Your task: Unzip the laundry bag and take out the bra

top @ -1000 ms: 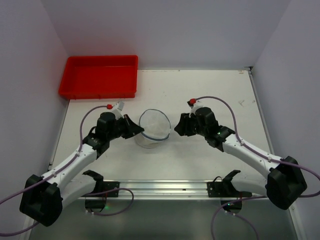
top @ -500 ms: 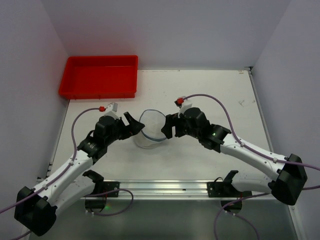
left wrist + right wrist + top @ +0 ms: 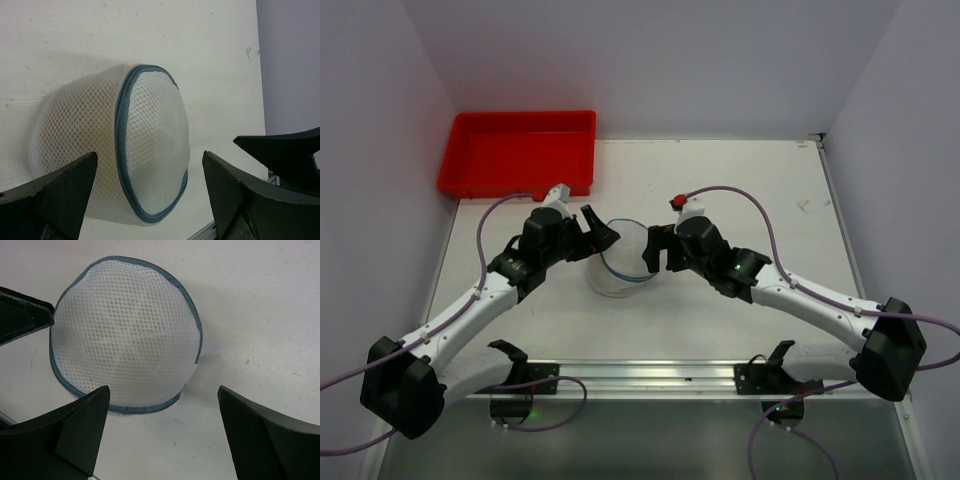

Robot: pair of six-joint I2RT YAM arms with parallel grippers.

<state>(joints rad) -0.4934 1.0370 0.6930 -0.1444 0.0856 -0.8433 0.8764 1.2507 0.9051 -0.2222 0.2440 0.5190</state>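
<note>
The laundry bag [image 3: 623, 258] is a round white mesh pouch with a dark zipper band, lying on the table between my two arms. Its zipper band looks closed all round in both wrist views. The bra is hidden inside; only a pale beige shade shows through the mesh [image 3: 125, 340]. My left gripper [image 3: 597, 228] stands open at the bag's left rim, and the bag [image 3: 150, 150] lies just beyond its fingers, untouched. My right gripper [image 3: 653, 250] is open at the right rim, its jaws wide apart just short of the bag [image 3: 125, 340].
A red plastic tray [image 3: 520, 150] sits at the back left corner of the table. A metal rail [image 3: 650, 372] runs along the near edge by the arm bases. Walls close in the table on three sides.
Both grippers have opened. The left one let go of the bag's left rim and shifted toward the back. The right arm moved left, closer to the bag.
</note>
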